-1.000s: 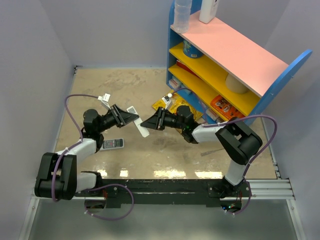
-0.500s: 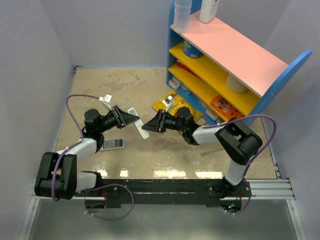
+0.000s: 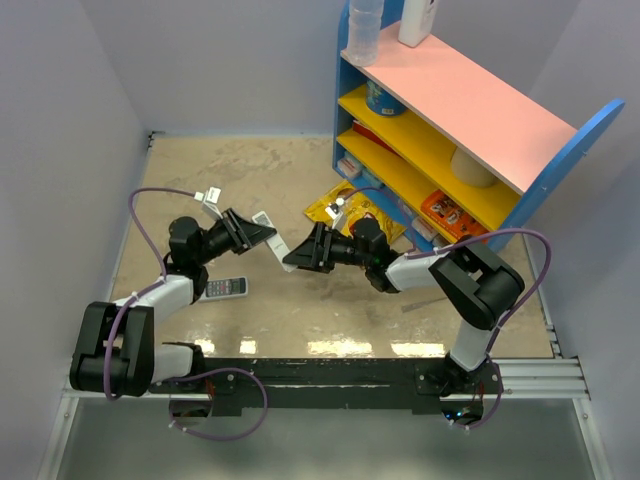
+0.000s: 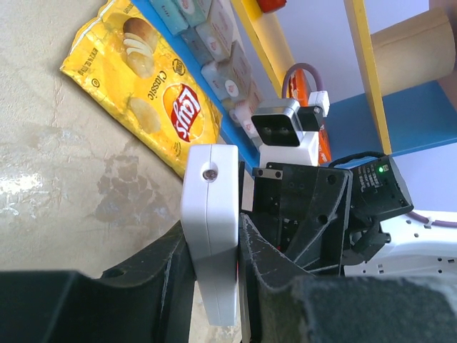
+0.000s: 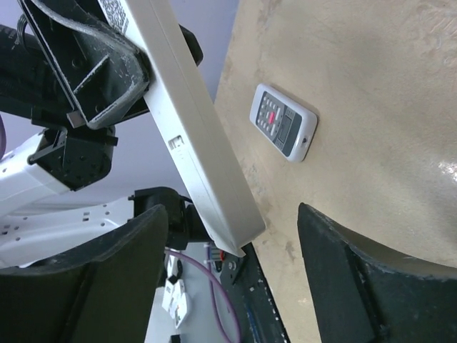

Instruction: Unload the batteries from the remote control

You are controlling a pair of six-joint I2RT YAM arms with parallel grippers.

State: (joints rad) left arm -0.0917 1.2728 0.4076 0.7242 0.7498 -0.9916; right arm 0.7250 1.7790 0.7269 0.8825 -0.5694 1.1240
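We see the remote control [image 4: 208,236], a smooth white plastic slab with rounded corners, lifted clear of the surface [image 3: 250,170] and hanging between the two arms. The left pincer [image 3: 258,236] is clenched on its flat sides, gripping it with matte, grainy black fingers [image 4: 268,250]. A small round bulb [image 4: 208,174] sits in the narrow end face facing that wrist's camera. From the right wrist, a little rectangular notch [image 5: 176,141] shows on the long edge.

The right pincer [image 5: 230,214] is released. Its curved black fingers are spread wide to either side of the remote's free end, with a gap on both sides.

A smaller handset [image 5: 283,122] lies flat and face up on the surface near the left arm. It has a grey face, a white rim, one red button and rows of pale ones, and its print is too small to read.

The surface is beige, mottled like stone and glossy. A shiny yellow crisp bag [image 4: 153,93] reading "Lay's Classic" lies at the foot of a shelf [image 3: 470,100] of painted boards, with blue sides, a pink top and yellow tiers
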